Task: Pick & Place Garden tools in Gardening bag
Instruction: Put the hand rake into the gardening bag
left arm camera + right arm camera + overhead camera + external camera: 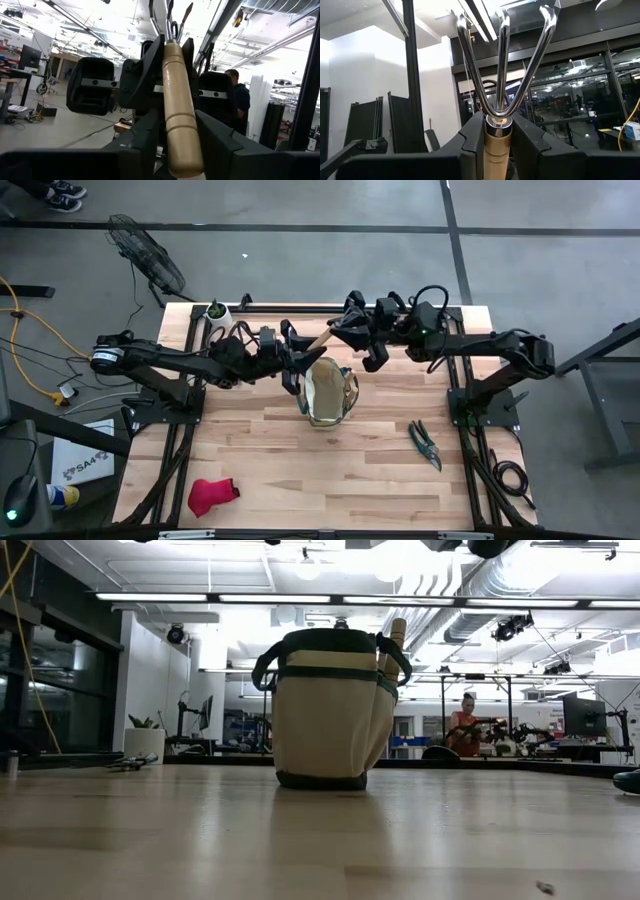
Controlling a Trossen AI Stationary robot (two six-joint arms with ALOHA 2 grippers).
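Observation:
A wood-handled garden fork (320, 341) with three steel tines (502, 60) is held in the air between both grippers, just beyond the far side of the tan gardening bag (330, 392). My left gripper (297, 365) is shut on its handle end. My right gripper (345, 332) is shut on it near the tines. The bag stands upright on its base in the low view (325, 710), and a wooden handle (396, 635) sticks up at its side. Dark-handled pruning shears (425, 443) lie flat at the right. A red glove (212, 494) lies near the front left. My left gripper pinches the fork's wooden handle near its free end (181, 135) between its two fingers (145, 140), coming from the table's left, the fingers along the handle. The fork is lifted clear. My right gripper pinches the same handle just below the metal collar (498, 142) between its two fingers (532, 137), coming from the table's right; the tines stick out past the fingertips, clear of everything.
A small white pot with a plant (216, 313) stands at the table's far left corner. A fan (150, 265) and cables lie on the floor beyond the table. A person (466, 720) is in the room far behind.

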